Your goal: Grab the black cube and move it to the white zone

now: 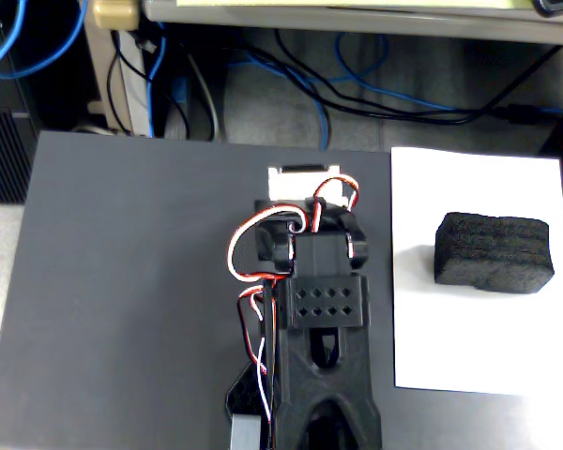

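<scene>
The black cube (494, 253) is a rough foam block that lies on the white zone (450, 347), a paper sheet at the right of the table in the fixed view. It sits in the sheet's upper right part. The black arm is folded in the middle of the table, with its gripper (327, 427) pointing toward the top edge of the view. The gripper is well to the left of and slightly above the block and does not touch it. It is within the frame, near the table's far edge, but I cannot tell how the jaws stand.
The dark grey table (131, 300) stretches to the left of the arm. Red, white and black wires (253, 281) loop along the arm's left side. Behind the table's far edge are blue and black cables (357, 84) and a desk leg.
</scene>
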{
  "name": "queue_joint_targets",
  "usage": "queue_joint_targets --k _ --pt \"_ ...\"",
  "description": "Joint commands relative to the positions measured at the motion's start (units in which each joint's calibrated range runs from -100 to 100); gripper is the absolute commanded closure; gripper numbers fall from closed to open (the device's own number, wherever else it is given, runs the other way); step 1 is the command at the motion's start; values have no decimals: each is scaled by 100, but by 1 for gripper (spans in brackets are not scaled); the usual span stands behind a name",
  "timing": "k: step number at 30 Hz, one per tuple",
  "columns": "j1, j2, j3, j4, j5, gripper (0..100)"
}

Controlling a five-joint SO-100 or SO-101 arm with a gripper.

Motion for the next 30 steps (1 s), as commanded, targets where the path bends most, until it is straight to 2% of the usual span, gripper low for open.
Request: queue_joint_targets --k 1,4,6,30 --pt "-25 -8 -9 207 34 98" --pt "335 -41 -18 490 50 98" --pt "600 -41 -18 679 296 98" --pt "600 -33 -9 679 275 99"
